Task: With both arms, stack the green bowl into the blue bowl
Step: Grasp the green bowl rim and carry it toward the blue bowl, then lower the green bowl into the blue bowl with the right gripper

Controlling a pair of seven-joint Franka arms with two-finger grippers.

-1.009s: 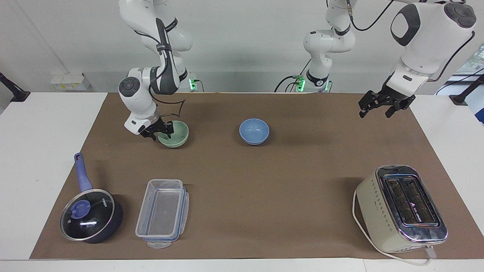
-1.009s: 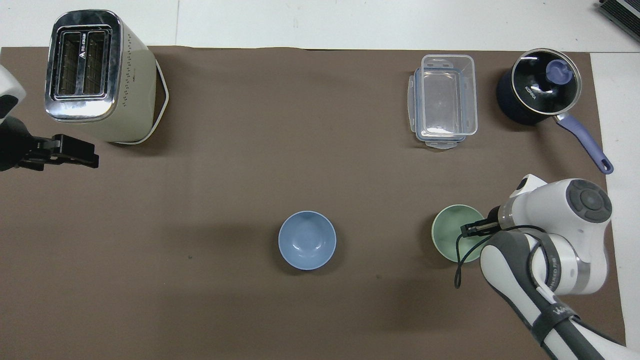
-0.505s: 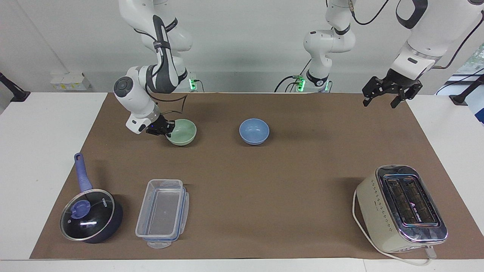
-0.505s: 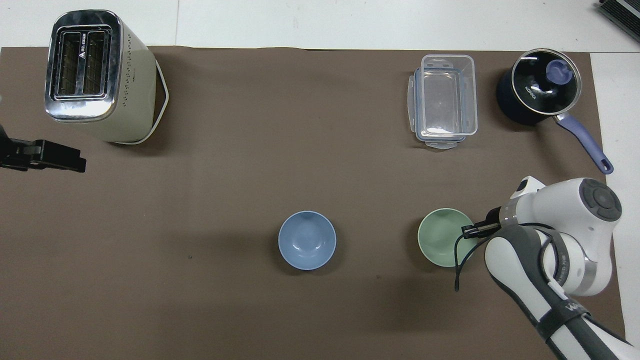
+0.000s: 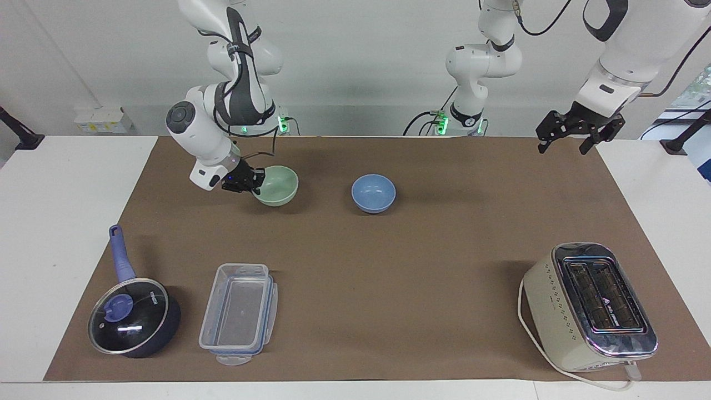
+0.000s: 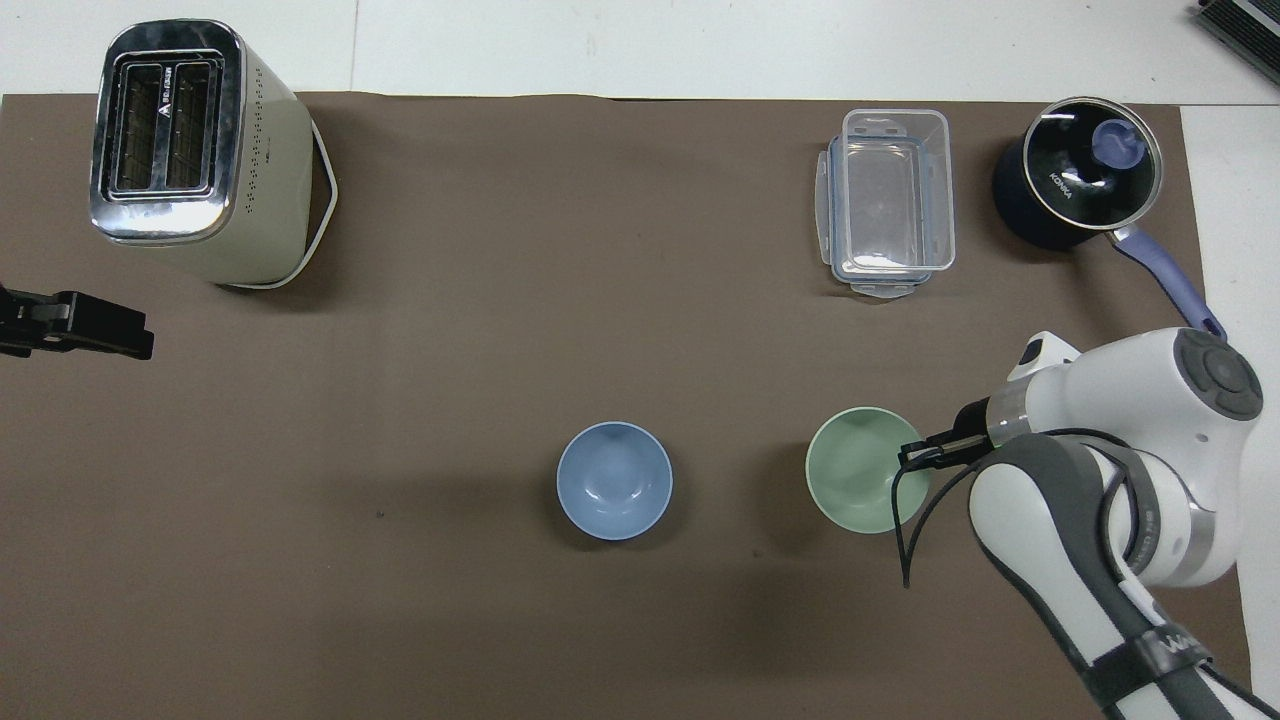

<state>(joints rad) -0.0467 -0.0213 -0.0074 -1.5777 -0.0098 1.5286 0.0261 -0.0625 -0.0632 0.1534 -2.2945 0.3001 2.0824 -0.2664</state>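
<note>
Brown paper covers the desk (image 5: 33, 233), and on it the green bowl (image 5: 278, 185) is held by its rim in the right gripper (image 5: 251, 182), whose fingers are pinched shut on the edge at the right arm's end. The bowl looks lifted just clear of the paper with a shadow under it, though from the facing view it is hard to be sure it is not touching. In the overhead view the green bowl (image 6: 860, 468) sits beside the blue bowl (image 6: 614, 480), apart from it, with only bare paper between them. The blue bowl (image 5: 373, 193) rests upright near the middle of the paper.

The left gripper (image 5: 577, 132) hangs in the air over the paper's edge at the left arm's end, fingers spread wide and holding nothing; the left arm waits.

Farther from the robots stand three other things: a dark pot (image 5: 135, 316) with a glass lid and blue handle, a clear plastic container (image 5: 239, 314) beside it, and a cream toaster (image 5: 589, 305) toward the left arm's end. All three are well apart from both bowls.
</note>
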